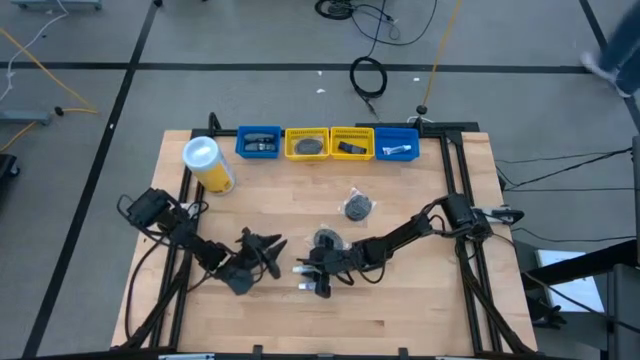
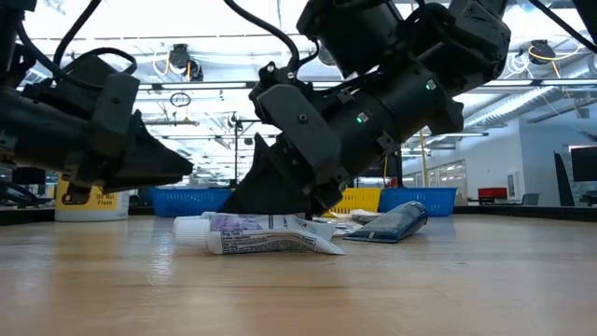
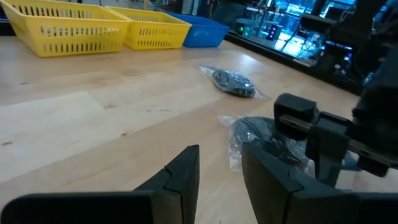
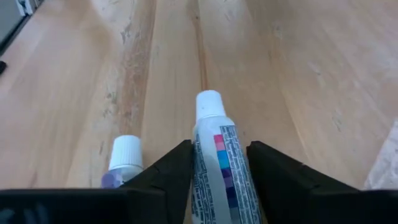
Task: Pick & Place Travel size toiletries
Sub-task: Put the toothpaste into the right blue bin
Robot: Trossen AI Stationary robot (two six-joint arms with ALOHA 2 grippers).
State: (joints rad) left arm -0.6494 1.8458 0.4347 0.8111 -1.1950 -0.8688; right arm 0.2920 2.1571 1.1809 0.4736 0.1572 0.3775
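Two thin white tubes lie side by side on the table near its middle. My right gripper (image 4: 219, 163) is down at the table and closing on one white tube (image 4: 217, 146), whose cap (image 4: 209, 103) points away from the wrist. The second tube (image 4: 124, 155) lies just outside one finger. In the low view both tubes (image 2: 270, 243) rest flat under the right gripper (image 2: 280, 201). Two round grey discs in clear wrap lie on the wood, one (image 1: 325, 238) beside the right arm and one (image 1: 358, 206) farther back. My left gripper (image 3: 221, 167) is mostly closed, above the table left of the tubes (image 1: 268, 246). My right gripper is closing on the white tube's body (image 4: 221, 168) between its two fingers, one on each long side, behind the cap. The fingers lie along the tube and come slanting down from the table's right. The tube lies flat on the table.
A row of bins stands along the far edge: blue (image 1: 259, 142), yellow (image 1: 307, 143), yellow (image 1: 351, 143), blue (image 1: 398, 143), each with small items inside. A yellow canister with a white lid (image 1: 208, 163) stands far left. Bare wood lies along the near edge.
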